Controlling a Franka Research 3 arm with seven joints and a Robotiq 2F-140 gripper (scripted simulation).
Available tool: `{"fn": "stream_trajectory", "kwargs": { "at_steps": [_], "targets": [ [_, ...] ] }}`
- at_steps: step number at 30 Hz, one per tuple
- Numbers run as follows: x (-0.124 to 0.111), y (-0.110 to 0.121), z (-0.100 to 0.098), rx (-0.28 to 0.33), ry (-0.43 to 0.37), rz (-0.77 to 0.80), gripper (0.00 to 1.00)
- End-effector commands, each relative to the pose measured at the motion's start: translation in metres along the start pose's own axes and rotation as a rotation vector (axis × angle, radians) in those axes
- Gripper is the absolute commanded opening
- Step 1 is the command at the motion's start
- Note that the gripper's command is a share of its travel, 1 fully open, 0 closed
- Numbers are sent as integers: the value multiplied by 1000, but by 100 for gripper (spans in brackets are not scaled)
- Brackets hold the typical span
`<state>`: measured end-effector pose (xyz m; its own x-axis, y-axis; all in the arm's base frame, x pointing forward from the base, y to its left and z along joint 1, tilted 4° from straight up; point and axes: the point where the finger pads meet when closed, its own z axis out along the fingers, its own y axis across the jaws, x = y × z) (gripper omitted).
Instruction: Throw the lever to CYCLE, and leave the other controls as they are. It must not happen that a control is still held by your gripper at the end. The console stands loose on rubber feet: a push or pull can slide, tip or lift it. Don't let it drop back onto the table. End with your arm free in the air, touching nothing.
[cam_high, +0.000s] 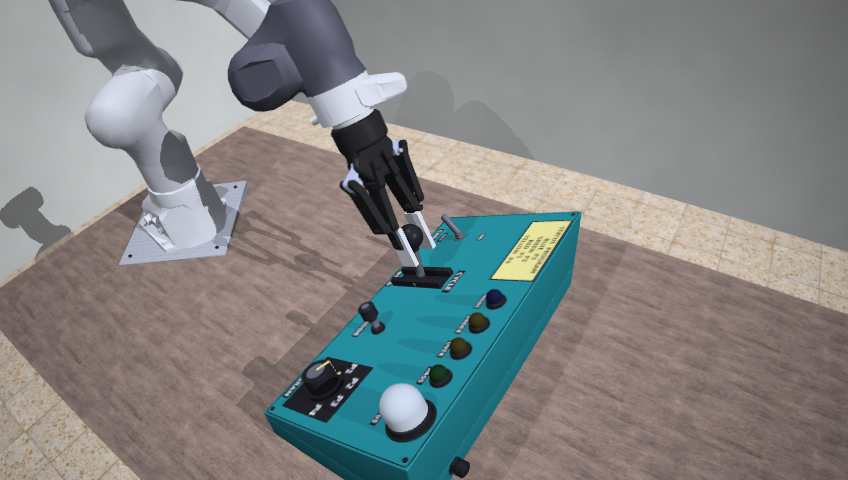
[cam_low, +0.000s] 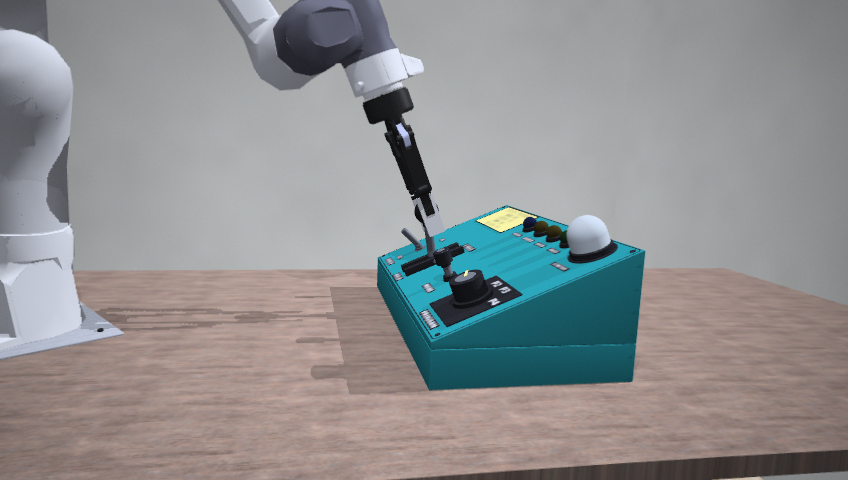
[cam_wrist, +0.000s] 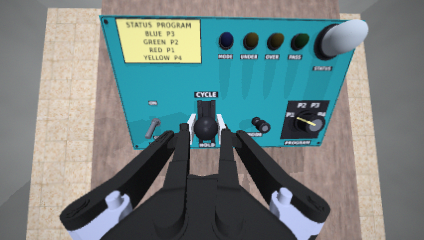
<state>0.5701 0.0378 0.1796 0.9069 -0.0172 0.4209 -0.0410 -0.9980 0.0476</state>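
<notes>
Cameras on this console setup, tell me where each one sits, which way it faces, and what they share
Top: high above the table, angled down on the teal console; arm, base and gripper show.
Exterior: table height, side-on to the console; arm column and gripper show.
Wrist: on the hand, facing the panel head-on; only the jaws show, shut on the lever knob below CYCLE.
Shared: top and wrist both show the knob between the jaws.

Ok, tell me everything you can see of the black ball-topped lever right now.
The black ball-topped lever has a glossy round knob on a thin grey stem rising from a black slot on the teal console. The gripper is shut on the knob, one white pad each side. In the wrist view the knob sits near HOLD, below the CYCLE label; nothing else touches it.
</notes>
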Motion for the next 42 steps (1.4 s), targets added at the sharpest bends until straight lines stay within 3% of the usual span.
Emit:
{"fn": "stream_trajectory", "kwargs": {
  "at_steps": [1, 42],
  "targets": [
    [5, 0, 1, 2, -1, -17, 0],
    [20, -1, 7, 2, 0, -17, 0]
  ]
}}
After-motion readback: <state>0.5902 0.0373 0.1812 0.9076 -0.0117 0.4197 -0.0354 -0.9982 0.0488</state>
